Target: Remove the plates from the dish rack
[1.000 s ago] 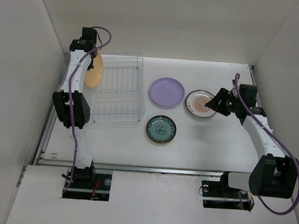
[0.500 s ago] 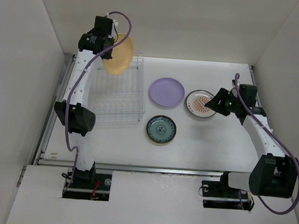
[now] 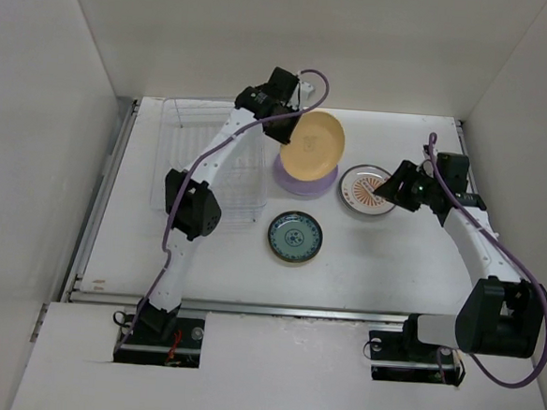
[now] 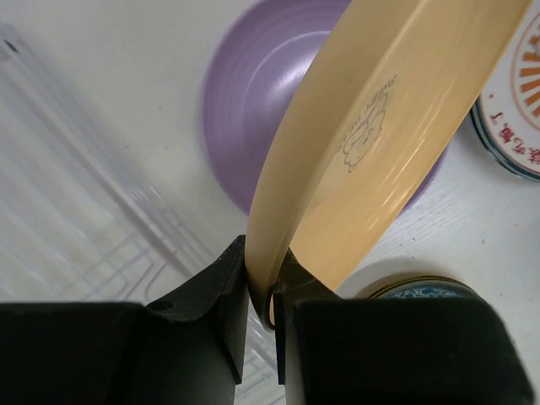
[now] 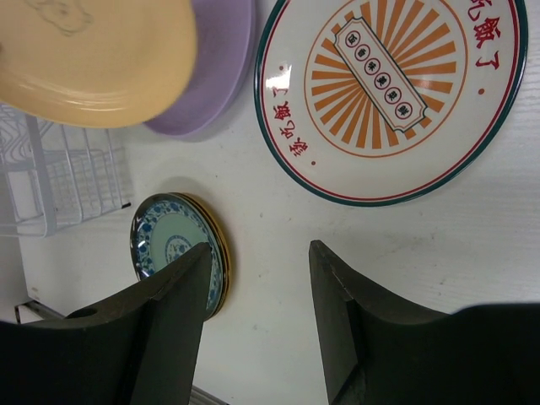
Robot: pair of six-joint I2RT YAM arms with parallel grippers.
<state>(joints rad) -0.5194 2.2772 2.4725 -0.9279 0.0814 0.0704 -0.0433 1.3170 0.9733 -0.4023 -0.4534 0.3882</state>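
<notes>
One plate is in transit. The round mustard-yellow plate [image 3: 312, 144] is out of the rectangular clear-wire dish rack [image 3: 206, 163]. It is held in the air, steeply tilted, above the round lavender plate [image 3: 303, 181], which lies on the white desk [image 3: 391, 270]. The left gripper [image 4: 263, 270] has its fingers narrowed onto the yellow plate's rim, one on each face, gripping only the edge.

Step in hand, by judgement: the carry from rack to desk, with the setting-down not yet done. The next move calls for levelling the plate and lowering it onto the lavender plate or onto bare desk beside it. Only then should the fingers part, since a rim pinch on a tilted plate may slip or swing if hurried.

Surroundings: the round white plate with orange sunburst and dark-teal rim [image 3: 368, 191] lies just right of the lavender one. The right gripper [image 5: 260, 253] hovers close to that plate, fingers parted and holding nothing. It stands near the drop zone and narrows the room on that side. A round teal patterned plate [image 3: 296, 237] lies nearer the arms, stacked on a plate of which only an amber rim shows. No plate is visible in the rack from overhead, but the left arm crosses part of it, so this cannot be confirmed.
</notes>
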